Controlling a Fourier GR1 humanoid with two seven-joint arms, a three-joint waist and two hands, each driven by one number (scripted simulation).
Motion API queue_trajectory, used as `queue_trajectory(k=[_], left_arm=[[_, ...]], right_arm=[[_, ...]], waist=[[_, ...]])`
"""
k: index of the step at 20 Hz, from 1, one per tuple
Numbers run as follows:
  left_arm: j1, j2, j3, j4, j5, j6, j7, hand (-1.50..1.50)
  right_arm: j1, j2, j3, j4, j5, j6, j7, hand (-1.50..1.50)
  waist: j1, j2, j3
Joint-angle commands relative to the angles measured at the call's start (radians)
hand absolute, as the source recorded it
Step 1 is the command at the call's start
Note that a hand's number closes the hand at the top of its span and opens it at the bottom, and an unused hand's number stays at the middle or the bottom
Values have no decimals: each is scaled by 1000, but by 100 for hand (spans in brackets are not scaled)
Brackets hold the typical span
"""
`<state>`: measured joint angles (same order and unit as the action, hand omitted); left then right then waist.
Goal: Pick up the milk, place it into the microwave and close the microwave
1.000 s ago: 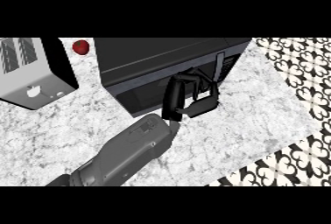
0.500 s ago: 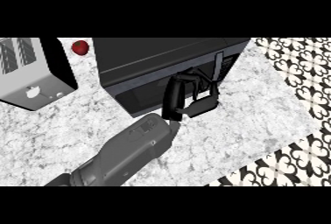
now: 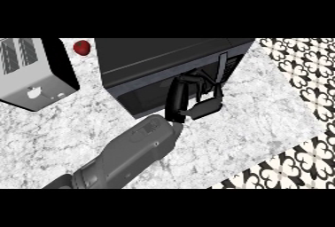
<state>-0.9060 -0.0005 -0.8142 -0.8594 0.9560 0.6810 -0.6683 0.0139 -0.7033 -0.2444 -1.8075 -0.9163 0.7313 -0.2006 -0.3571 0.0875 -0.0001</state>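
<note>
The black microwave [image 3: 163,62] stands at the back of the marble counter, and its door looks shut. A vertical handle [image 3: 222,66] runs down the right side of the door. My left hand [image 3: 178,98] rests against the door's front just left of the handle. Its fingers [image 3: 200,80] bend loosely toward the handle and the thumb [image 3: 209,105] sits below them, with nothing held between. The grey forearm [image 3: 131,155] comes in from the lower left. No milk shows anywhere. My right hand is out of view.
A silver toaster [image 3: 33,75] stands at the left, with a red fruit [image 3: 81,47] behind it next to the microwave. The counter's edge [image 3: 274,155] runs diagonally at the lower right, and patterned floor tiles [image 3: 307,75] lie beyond it.
</note>
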Motion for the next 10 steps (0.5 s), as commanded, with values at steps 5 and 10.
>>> queue_trajectory(k=[5, 10], left_arm=[[-60, 0, 31, 98, 42, -32, 2, 150], [-71, 0, 27, 101, 58, -26, -12, 150]], right_arm=[[-6, -24, 1, 8, -47, 16, 13, -150], [-9, -52, -9, 14, -70, 30, 23, -150]], waist=[[-1, 18, 0], [-10, 17, 0]])
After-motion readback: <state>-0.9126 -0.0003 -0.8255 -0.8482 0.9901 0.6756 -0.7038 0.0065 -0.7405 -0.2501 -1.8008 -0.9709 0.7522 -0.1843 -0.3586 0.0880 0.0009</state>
